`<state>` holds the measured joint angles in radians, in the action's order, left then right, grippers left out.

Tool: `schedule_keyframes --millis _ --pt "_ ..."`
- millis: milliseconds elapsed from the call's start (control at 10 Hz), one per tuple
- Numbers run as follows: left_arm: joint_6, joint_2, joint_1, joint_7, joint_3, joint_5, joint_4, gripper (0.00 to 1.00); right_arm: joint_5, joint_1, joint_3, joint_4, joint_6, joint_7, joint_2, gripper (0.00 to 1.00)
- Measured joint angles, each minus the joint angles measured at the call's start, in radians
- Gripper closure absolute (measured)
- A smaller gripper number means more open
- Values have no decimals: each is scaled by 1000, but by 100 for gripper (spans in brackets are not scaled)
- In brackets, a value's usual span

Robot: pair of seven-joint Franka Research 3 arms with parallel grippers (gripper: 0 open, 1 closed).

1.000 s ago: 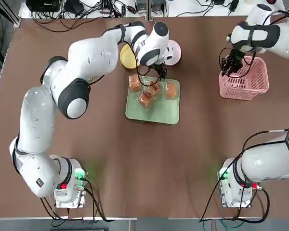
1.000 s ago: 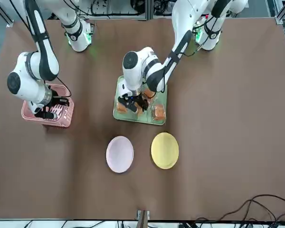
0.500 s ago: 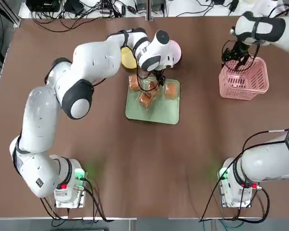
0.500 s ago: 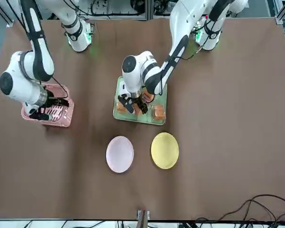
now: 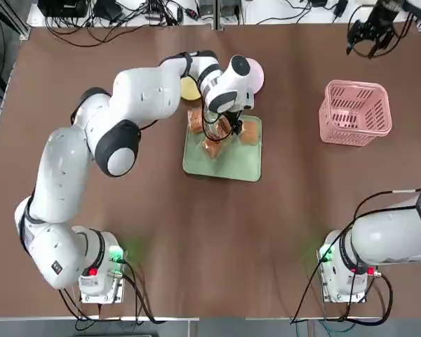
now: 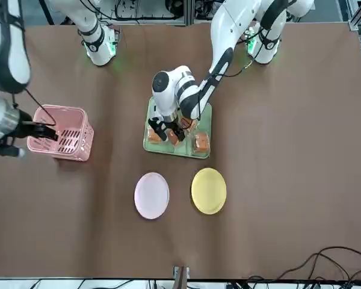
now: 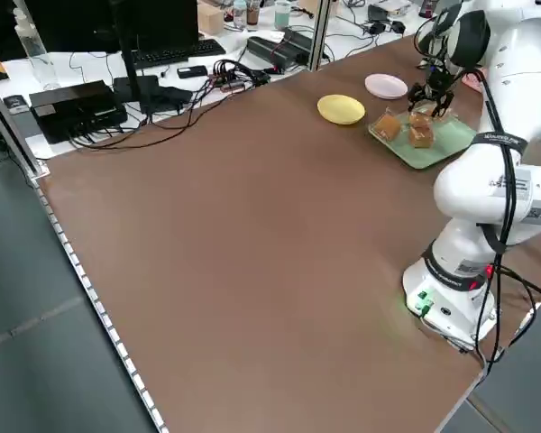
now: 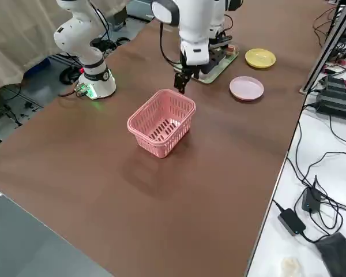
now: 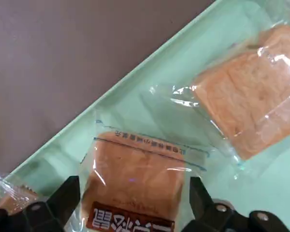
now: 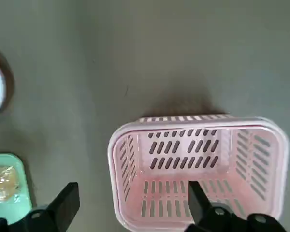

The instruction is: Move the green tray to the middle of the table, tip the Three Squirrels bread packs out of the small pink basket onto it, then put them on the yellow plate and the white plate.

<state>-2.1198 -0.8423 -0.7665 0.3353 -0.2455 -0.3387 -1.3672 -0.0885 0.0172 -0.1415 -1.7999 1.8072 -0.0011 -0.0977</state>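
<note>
Overhead, the right tool had left the basket: a second before it hung at the basket's far-left rim, and now it stood open well beyond it, at the bench's far edge, with most of its arm cut off by the frame. The basket sat upright and empty at the right side. The left tool had slid from the tray's far edge to over the packs; its arm covered much of the yellow plate and part of the white plate.

From the front, the right tool showed at the basket's left wall, its arm cropped at the frame's left. The left tool hung low over the packs on the tray, mid-bench, and both plates lay bare nearer the camera.

From the left side, the left tool stood above the tray; the basket was hidden behind the arm.

From the right side, the right tool hung above the basket's far rim.

At the left wrist, the left tool's fingers stood open on either side of one pack, not pressing it; its lower end was cut off.

At the right wrist, the open right tool looked down into the empty basket.
</note>
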Motion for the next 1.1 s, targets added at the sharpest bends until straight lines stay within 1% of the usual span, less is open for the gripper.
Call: schedule_keyframes --millis 200,400,500,600,700,800,900,1000,1100 --pt "-21 -11 0 0 0 -8 -2 0 2 0 0 134 -123 0 1 0" --pt "-34 -21 0 0 1 -9 -2 0 6 -1 -1 306 -291 21 -8 0" --pt "-34 -24 0 0 1 -9 -2 0 6 -2 -6 376 -348 39 -14 0" --pt "-34 -25 0 0 1 -9 -2 1 6 -5 -15 417 -372 46 -19 0" --pt "-34 -25 0 0 1 -9 -2 6 6 -13 -19 436 -382 46 -23 2" --pt "-34 -25 0 0 1 -10 -2 14 14 -18 -17 445 -386 46 -26 2" --pt "-33 -24 0 0 1 -10 -2 26 39 -21 -5 447 -386 46 -27 1" --pt "-32 -22 0 0 0 -10 -1 35 63 -22 14 448 -386 46 -26 3" --pt "-30 -20 0 5 0 -10 -1 35 71 -22 26 446 -386 47 -26 3"
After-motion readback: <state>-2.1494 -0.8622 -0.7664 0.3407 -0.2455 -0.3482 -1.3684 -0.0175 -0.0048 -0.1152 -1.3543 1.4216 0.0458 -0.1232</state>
